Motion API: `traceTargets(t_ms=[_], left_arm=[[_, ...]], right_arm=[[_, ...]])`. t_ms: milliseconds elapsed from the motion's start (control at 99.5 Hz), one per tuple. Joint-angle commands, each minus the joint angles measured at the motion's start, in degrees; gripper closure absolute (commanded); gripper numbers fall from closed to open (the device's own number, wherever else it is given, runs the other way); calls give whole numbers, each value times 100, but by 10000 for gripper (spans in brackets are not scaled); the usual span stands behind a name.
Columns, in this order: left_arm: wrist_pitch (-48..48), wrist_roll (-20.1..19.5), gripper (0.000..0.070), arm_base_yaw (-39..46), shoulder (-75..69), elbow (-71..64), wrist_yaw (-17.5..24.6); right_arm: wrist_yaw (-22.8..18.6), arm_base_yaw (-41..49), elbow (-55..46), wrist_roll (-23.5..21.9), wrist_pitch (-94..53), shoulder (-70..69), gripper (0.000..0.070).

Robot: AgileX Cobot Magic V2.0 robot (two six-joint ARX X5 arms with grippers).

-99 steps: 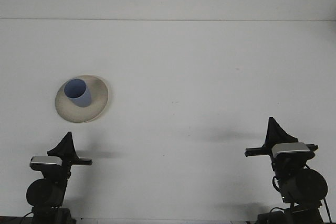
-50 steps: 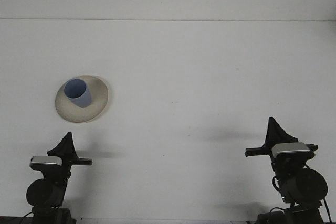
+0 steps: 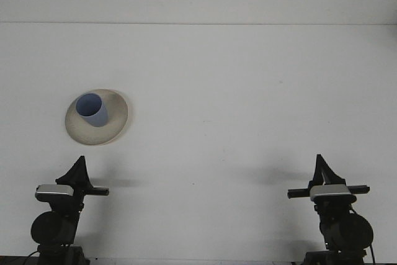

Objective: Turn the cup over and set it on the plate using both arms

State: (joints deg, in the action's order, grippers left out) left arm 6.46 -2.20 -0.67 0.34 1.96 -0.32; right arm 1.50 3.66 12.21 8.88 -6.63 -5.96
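- The blue cup (image 3: 92, 109) stands upright, mouth up, on the beige plate (image 3: 115, 122), set toward the plate's far left part rather than at its middle.
- The plate lies on the white table (image 3: 236, 91) in the left half, nearer the far edge than the near edge, and well apart from the right edge.
- The left gripper (image 3: 79, 170) sits by the near edge at the left, just nearer than the plate and apart from it. Its fingers show as a single dark pointed shape with no gap visible between them, so they look pressed together with nothing in them; it touches neither cup nor plate.
- The right gripper (image 3: 321, 167) sits by the near edge at the right, well apart from the cup and plate. Its fingers likewise form one dark point with a thin gap below the joined tips, closed on nothing, and it touches no object.
- Each gripper carries a grey camera block behind its fingers, with the dark round body of the arm below it at the bottom of the view.
- Faint shadows fall on the table beside each gripper.
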Motion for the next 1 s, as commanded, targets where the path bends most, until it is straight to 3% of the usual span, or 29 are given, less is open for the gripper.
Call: traceTargets(t_ms=[0,211,985], left_arm=[[72,11,688,-11,-7,-116,-35],[79,11,688,-11,-9,-116,-35],[92,11,688,-11,-9,-114,-35]], right_arm=[[-20,-33,-291,433,48,350,700],[59,-160,-984,822,286,590,700],[153,-175,-1147,787,365,590,700]])
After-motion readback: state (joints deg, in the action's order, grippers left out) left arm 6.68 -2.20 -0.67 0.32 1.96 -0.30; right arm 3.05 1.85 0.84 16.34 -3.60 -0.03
